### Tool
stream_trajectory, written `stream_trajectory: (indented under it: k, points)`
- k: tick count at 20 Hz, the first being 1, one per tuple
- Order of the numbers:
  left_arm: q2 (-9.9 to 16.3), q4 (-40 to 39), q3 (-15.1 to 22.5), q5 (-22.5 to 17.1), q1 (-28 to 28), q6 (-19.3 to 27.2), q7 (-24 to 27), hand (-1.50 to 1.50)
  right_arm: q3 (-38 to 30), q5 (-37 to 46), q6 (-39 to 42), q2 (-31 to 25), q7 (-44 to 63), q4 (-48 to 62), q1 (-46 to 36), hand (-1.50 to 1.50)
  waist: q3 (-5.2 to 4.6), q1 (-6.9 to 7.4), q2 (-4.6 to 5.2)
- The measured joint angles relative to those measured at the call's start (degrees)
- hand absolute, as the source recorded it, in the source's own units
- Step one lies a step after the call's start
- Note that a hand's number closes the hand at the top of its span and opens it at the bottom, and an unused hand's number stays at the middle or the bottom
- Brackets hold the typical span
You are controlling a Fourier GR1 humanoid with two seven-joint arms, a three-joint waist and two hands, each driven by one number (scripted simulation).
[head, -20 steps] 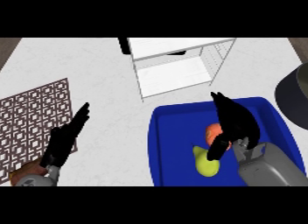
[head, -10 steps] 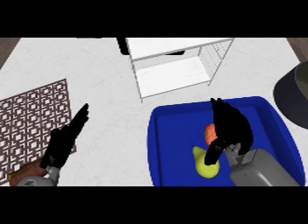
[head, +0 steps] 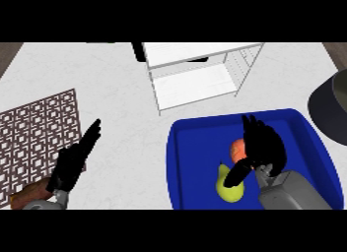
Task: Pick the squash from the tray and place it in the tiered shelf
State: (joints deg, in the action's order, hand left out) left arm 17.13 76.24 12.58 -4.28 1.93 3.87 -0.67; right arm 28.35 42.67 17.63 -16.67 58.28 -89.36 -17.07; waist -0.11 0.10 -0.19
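Yellow squash [head: 229, 189] lies in the blue tray [head: 184, 162] under the right hand [head: 262, 145], whose open fingers [head: 251, 129] should curl round it, avoiding the orange fruit [head: 238, 147] beside them.

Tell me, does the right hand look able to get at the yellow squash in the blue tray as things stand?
Probably yes. The right hand is already over the blue tray, its thumb lying across the yellow squash. An orange item sits beside the squash, but nothing covers it.
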Motion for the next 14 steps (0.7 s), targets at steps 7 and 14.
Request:
stream_trajectory:
  k: [7, 14]
  points:
    - [-0.07, 1.99, -1.7, 0.49, -0.99, -1.83, -0.98, 0.0, -2.54, 3.43, 0.49, 1.93, -3.39, 6.05, -0.41, -1.5, -0.06, 0.14, -0.15]
    - [-0.92, 2.89, -3.25, 1.83, -1.27, -3.17, -1.52, 0.0, -4.7, 6.62, 0.84, 3.65, -6.15, 8.74, -0.21, -1.5, -0.08, 0.21, -0.33]
